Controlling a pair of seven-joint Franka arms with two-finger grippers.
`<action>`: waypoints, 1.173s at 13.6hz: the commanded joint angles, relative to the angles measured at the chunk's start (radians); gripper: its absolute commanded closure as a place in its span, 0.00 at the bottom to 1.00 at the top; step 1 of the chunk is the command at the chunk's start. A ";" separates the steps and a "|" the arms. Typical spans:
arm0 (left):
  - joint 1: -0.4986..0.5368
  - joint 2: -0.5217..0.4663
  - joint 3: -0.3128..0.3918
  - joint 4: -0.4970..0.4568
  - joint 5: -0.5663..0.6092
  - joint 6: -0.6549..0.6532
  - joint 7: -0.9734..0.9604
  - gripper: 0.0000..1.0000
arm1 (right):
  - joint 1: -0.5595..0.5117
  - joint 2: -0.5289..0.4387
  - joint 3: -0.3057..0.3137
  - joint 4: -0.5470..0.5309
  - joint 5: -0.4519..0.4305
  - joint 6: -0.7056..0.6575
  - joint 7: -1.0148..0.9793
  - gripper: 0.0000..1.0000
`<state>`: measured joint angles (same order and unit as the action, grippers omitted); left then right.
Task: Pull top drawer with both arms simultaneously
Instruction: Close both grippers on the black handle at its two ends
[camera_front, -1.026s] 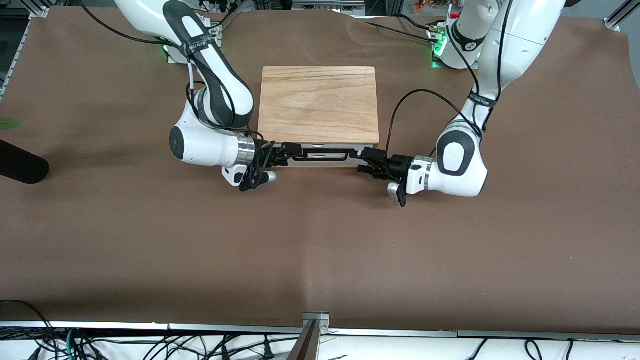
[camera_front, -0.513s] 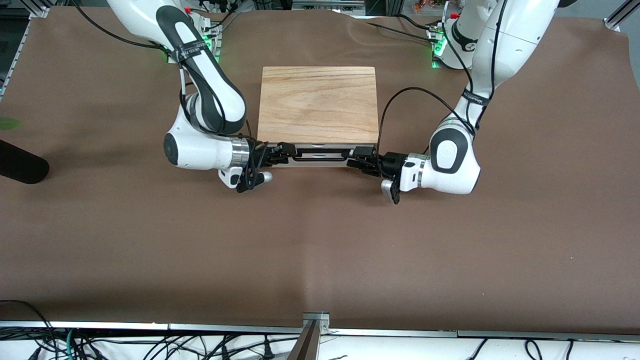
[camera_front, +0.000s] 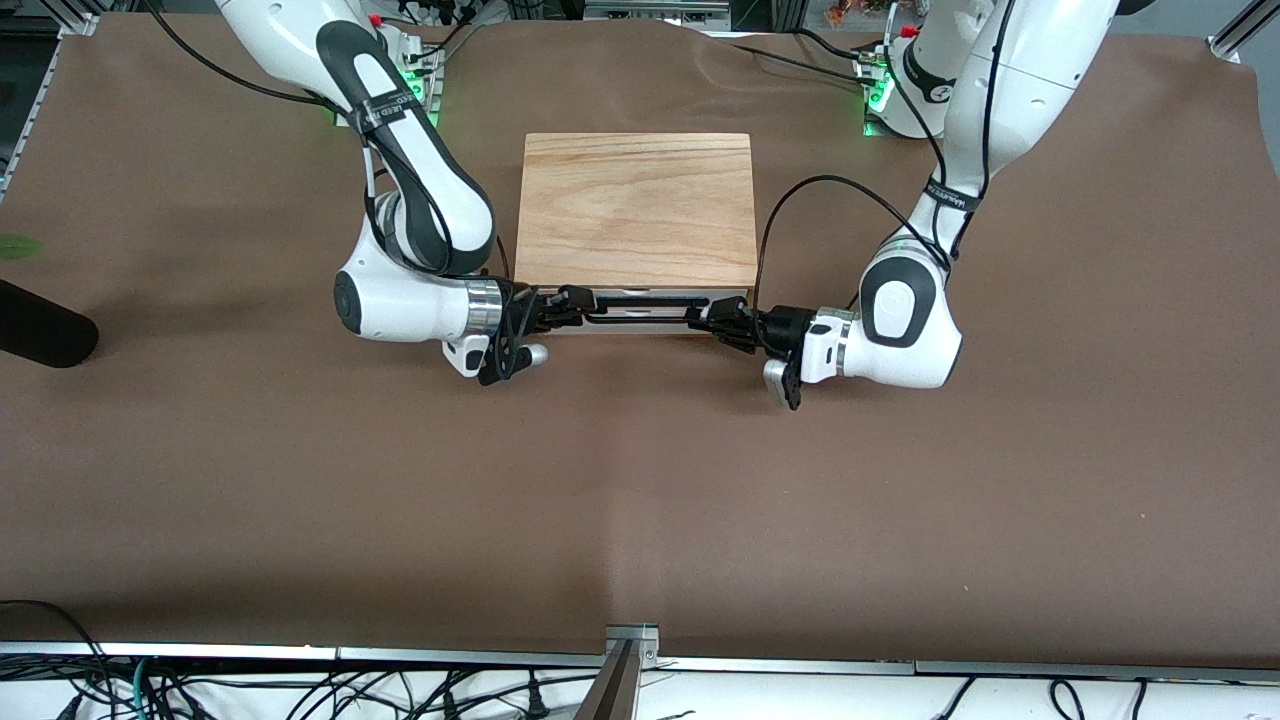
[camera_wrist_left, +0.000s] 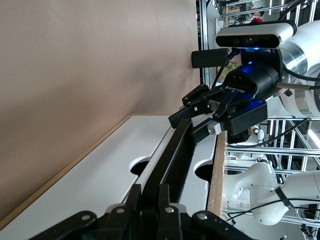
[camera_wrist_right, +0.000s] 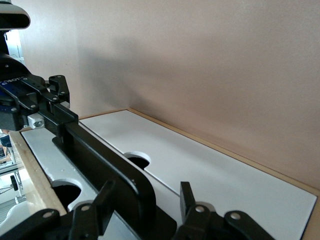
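The top drawer's white front (camera_front: 640, 311) shows under the cabinet's wood top (camera_front: 637, 205), with its black wire handle (camera_front: 640, 321) across it. My left gripper (camera_front: 712, 318) is at the handle's end toward the left arm; in the left wrist view (camera_wrist_left: 147, 189) it is shut on the handle (camera_wrist_left: 175, 150). My right gripper (camera_front: 572, 300) is at the handle's other end. In the right wrist view (camera_wrist_right: 146, 186) it is open, its fingers (camera_wrist_right: 102, 197) astride the handle (camera_wrist_right: 100, 155). The drawer front (camera_wrist_right: 45, 150) sits close under the top.
A lower white drawer front (camera_wrist_right: 200, 165) sits below the top one. A black cylinder (camera_front: 40, 325) lies at the table's edge toward the right arm's end. Brown table cloth (camera_front: 640, 500) spreads nearer the front camera.
My left gripper has slid in along the handle toward the cabinet's middle. The right arm has barely moved. The drawer shows no clear movement.
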<state>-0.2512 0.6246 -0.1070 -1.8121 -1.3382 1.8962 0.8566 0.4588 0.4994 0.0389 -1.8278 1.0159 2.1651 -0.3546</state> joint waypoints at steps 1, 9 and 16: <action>-0.008 -0.003 0.003 -0.012 -0.036 0.029 0.019 0.88 | 0.001 -0.004 0.006 -0.002 0.024 -0.002 -0.023 0.57; -0.017 0.007 0.001 0.014 -0.036 0.063 0.018 0.88 | -0.002 0.024 0.006 0.028 0.020 -0.002 -0.026 1.00; -0.017 0.072 -0.003 0.118 -0.036 0.067 -0.001 0.88 | -0.034 0.077 -0.001 0.120 0.007 -0.014 -0.026 1.00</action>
<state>-0.2519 0.6373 -0.1083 -1.7778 -1.3384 1.9395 0.8591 0.4431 0.5406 0.0370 -1.7671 1.0188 2.1542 -0.3742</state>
